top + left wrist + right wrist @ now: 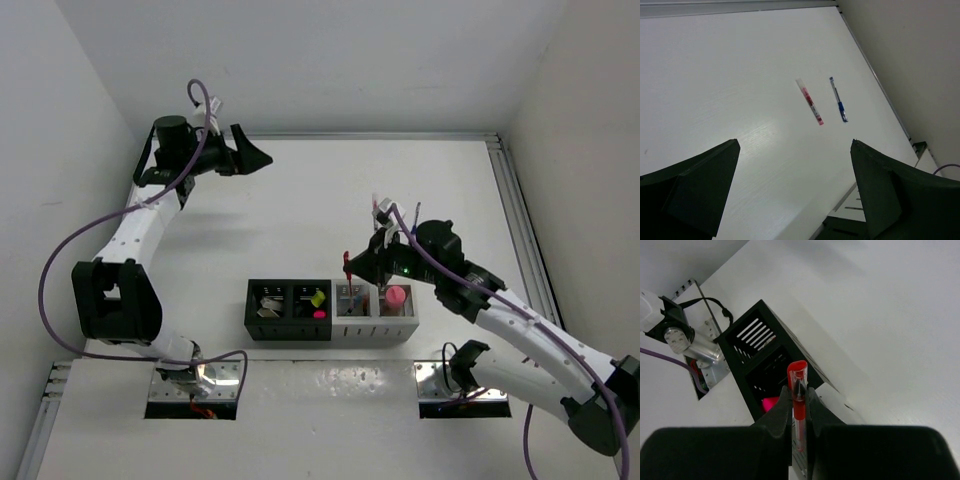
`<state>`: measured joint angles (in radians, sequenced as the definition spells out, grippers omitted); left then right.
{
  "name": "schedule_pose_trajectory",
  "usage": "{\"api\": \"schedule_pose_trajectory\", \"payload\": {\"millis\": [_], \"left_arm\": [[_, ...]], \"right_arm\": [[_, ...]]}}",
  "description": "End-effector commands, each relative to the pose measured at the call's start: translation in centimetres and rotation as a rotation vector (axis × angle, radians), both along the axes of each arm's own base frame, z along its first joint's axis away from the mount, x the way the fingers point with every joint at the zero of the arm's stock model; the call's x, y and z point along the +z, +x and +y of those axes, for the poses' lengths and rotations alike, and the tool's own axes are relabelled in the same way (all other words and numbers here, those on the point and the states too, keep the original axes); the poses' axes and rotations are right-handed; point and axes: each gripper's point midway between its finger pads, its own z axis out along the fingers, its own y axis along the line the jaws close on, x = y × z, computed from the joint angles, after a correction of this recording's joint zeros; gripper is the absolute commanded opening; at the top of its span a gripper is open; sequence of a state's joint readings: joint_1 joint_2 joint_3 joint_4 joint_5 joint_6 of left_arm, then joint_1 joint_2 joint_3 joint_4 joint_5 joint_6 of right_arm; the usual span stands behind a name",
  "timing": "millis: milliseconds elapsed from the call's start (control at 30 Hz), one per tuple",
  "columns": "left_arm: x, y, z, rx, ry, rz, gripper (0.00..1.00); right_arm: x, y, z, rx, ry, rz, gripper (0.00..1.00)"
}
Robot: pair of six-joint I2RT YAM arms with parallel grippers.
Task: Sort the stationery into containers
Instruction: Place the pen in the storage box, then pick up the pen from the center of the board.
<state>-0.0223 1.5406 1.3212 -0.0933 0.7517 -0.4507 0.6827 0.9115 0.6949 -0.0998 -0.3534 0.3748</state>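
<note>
Pen (798, 372), red, near upright in right pincer (798, 391), cap end up

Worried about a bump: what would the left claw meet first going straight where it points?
The left claw would likely meet bare table near the red pen; the blue pen lies beside it. Depth is unclear.

Bright, even light; soft shadows

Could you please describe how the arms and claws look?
The left arm and right arm have white links and black joint housings, each trailed by a purple cable. The left claw and right claw are black with broad wedge-shaped fingers. A green light glows at the right wrist.
</note>
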Motion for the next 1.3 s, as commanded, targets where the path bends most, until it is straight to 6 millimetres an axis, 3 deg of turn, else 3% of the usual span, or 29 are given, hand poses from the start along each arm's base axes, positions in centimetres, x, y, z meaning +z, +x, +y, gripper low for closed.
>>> {"api": "schedule_pose_trajectory", "payload": {"millis": [0, 100, 133, 233, 267, 333, 400, 433, 500, 533, 633, 667, 700, 733, 800, 867, 900, 967, 1033, 1100, 1133, 1267], "left_arm": [[-0.4, -0.5, 1.8, 0.044, 0.074, -0.03, 1.0], [-0.4, -0.7, 2.1, 0.058, 0.094, -0.03, 1.0], [-0.7, -0.8, 2.2, 0.062, 0.1, -0.02, 1.0], [-0.9, -0.8, 2.4, 0.076, 0.112, -0.01, 1.0], [-1.1, -0.5, 2.8, 0.103, 0.123, -0.006, 1.0], [-1.4, -0.1, 3.4, 0.139, 0.138, 0.009, 1.0], [-1.8, 0.7, 4.2, 0.195, 0.173, 0.019, 1.0], [-1.1, 1.1, 4.4, 0.209, 0.189, 0.005, 1.0], [-2.6, 1.7, 4.6, 0.225, 0.265, 0.051, 1.0], [-2.7, 2.0, 4.6, 0.229, 0.296, 0.061, 1.0], [-3.1, 3.8, 5.1, 0.261, 0.4, 0.078, 1.0], [-3.2, 4.0, 5.4, 0.257, 0.419, 0.076, 1.0], [-3.5, 4.0, 5.6, 0.25, 0.428, 0.092, 1.0], [-3.7, 4.4, 5.9, 0.247, 0.432, 0.097, 1.0], [-4.0, 4.5, 6.5, 0.268, 0.42, 0.116, 1.0], [-4.4, 4.6, 7.3, 0.284, 0.402, 0.128, 1.0], [-4.5, 4.7, 7.6, 0.292, 0.401, 0.128, 1.0], [-5.2, 4.7, 8.2, 0.312, 0.397, 0.141, 1.0], [-6.0, 4.6, 8.0, 0.31, 0.389, 0.162, 1.0], [-6.8, 4.6, 9.8, 0.34, 0.38, 0.188, 1.0], [-6.8, 4.6, 9.8, 0.343, 0.375, 0.191, 1.0], [-7.6, 4.5, 10.5, 0.359, 0.377, 0.209, 1.0]], "right_arm": [[1.2, 0.1, 0.7, -0.006, 0.111, -0.017, 0.02], [-0.7, -0.3, 0.6, -0.008, 0.098, 0.033, 0.16], [-1.1, -0.3, 0.6, -0.009, 0.091, 0.042, 0.35], [-0.9, 0.0, 0.2, -0.021, 0.056, 0.031, 0.55], [-1.4, 0.1, -0.3, -0.038, 0.022, 0.04, 0.59], [-0.4, 2.4, -1.7, -0.15, -0.002, -0.022, 0.63], [0.7, 5.3, -3.2, -0.254, -0.015, -0.107, 0.61], [2.4, 7.4, -4.5, -0.323, 0.004, -0.154, 0.57], [4.2, 10.6, -5.5, -0.394, 0.003, -0.161, 0.52], [4.1, 12.7, -7.2, -0.459, -0.01, -0.136, 0.49], [1.9, 16.5, -8.4, -0.453, -0.112, 0.046, 0.31], [-0.4, 16.2, -9.0, -0.447, -0.192, 0.165, 0.23], [-1.5, 18.6, -8.9, -0.446, -0.236, 0.232, 0.21], [-3.3, 18.4, -9.4, -0.438, -0.284, 0.32, 0.19], [-4.5, 19.9, -10.1, -0.47, -0.295, 0.37, 0.22], [-7.2, 20.6, -10.5, -0.478, -0.352, 0.431, 0.26], [-7.2, 21.6, -10.6, -0.479, -0.359, 0.434, 0.32], [-9.9, 22.1, -10.8, -0.473, -0.39, 0.51, 0.36], [-10.8, 23.5, -10.9, -0.484, -0.403, 0.534, 0.39], [-11.4, 24.2, -10.8, -0.484, -0.411, 0.54, 0.43], [-12.6, 24.4, -10.9, -0.484, -0.428, 0.565, 0.45], [-13.7, 25.8, -11.2, -0.496, -0.458, 0.572, 0.52]]}}
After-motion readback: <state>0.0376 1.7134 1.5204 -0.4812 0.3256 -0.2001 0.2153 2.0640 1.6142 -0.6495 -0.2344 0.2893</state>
